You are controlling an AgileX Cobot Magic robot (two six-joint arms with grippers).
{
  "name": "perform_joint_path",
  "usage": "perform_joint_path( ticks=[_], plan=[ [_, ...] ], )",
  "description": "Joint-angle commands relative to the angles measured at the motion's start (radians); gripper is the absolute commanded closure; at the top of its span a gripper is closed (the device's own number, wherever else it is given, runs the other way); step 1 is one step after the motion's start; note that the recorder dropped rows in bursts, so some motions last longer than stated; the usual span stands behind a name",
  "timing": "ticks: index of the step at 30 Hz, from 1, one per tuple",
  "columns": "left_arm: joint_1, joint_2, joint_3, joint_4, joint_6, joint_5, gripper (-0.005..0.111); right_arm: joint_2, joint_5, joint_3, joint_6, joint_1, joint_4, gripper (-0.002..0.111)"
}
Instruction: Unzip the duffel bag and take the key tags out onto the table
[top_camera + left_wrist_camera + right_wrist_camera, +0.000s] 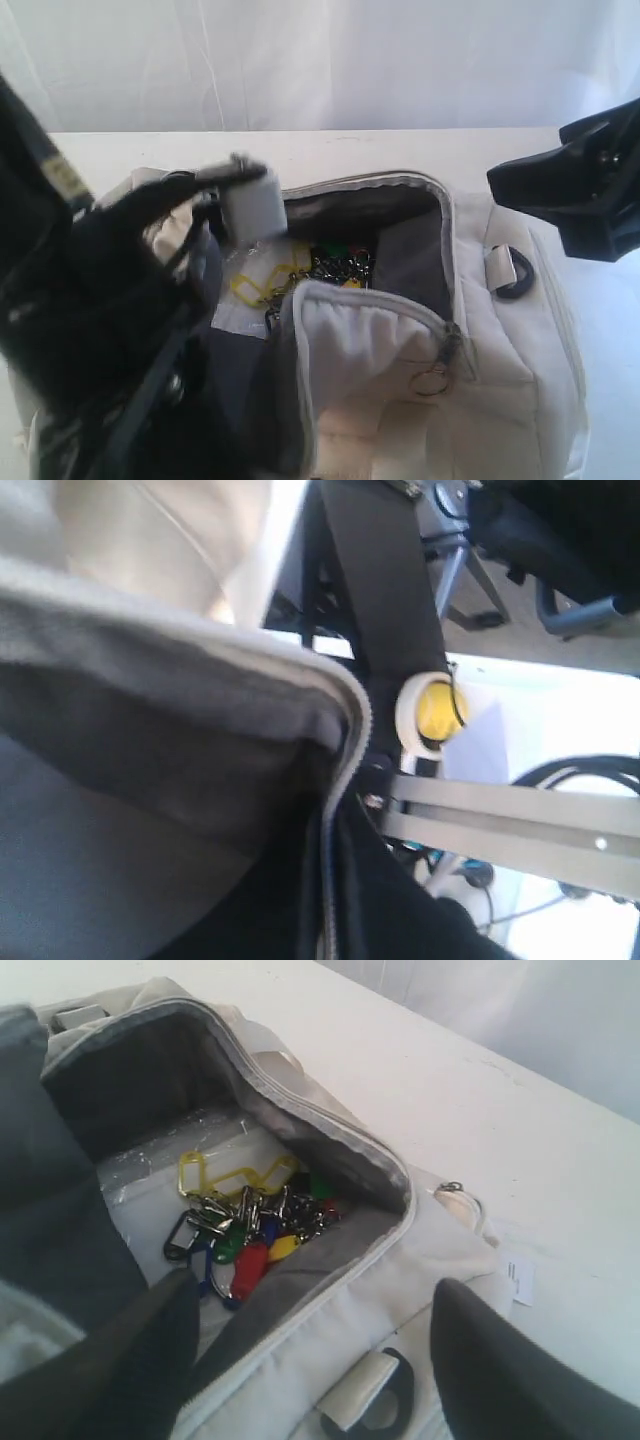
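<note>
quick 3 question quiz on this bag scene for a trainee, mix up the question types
1. True or false: the right gripper is shut on the key tags.
2. Where do the key tags lie? A) on a plate B) inside the duffel bag C) on the floor
3. Fill in: the bag's top zipper is ___.

Key
1. False. Its fingers stand apart above the bag, holding nothing.
2. B. The tags rest on the bag's bottom.
3. Open. The lining and the tags show through the gap.
</note>
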Motion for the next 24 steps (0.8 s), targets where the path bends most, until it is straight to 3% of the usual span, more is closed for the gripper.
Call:
perform_joint_path(
  ticks=[1, 5, 7, 10, 14, 17, 19, 21, 22, 24],
  plan=[
    [-0.102, -0.046, 0.136, -0.044, -0.039, 0.060, 0.107, 0.002, -0.027, 0.025, -0.015, -0.001, 0.068, 0.046],
    [-0.163, -0.046, 0.250, -0.049, -0.061, -0.093, 0.105, 0.005, -0.044, 0.038, -0.019, -0.001, 0.081, 0.046],
    [-0.168, -0.046, 0.293, -0.061, -0.061, -0.170, 0.099, 0.005, -0.054, 0.046, -0.025, -0.001, 0.090, 0.046],
    [-0.170, -0.046, 0.337, -0.071, -0.074, -0.221, 0.076, 0.005, -0.056, 0.046, -0.025, -0.001, 0.092, 0.046],
    [-0.170, -0.046, 0.337, -0.101, -0.074, -0.210, 0.031, 0.005, -0.062, 0.046, -0.029, -0.001, 0.095, 0.046],
    [-0.170, -0.046, 0.250, -0.108, -0.079, -0.093, 0.033, 0.005, -0.062, 0.046, -0.029, -0.001, 0.095, 0.046],
    [-0.170, -0.049, 0.134, -0.066, -0.090, 0.004, 0.043, 0.005, -0.062, 0.046, -0.029, -0.001, 0.095, 0.046],
    [-0.170, -0.066, -0.005, 0.124, -0.159, 0.043, 0.056, 0.005, -0.062, 0.046, -0.029, -0.001, 0.095, 0.046],
    [-0.170, -0.077, -0.073, 0.294, -0.228, 0.034, 0.063, 0.007, -0.062, 0.046, -0.029, -0.001, 0.095, 0.046],
    [-0.170, -0.086, -0.138, 0.551, -0.328, -0.078, 0.072, 0.011, -0.064, 0.046, -0.029, -0.001, 0.102, 0.046]
  ],
)
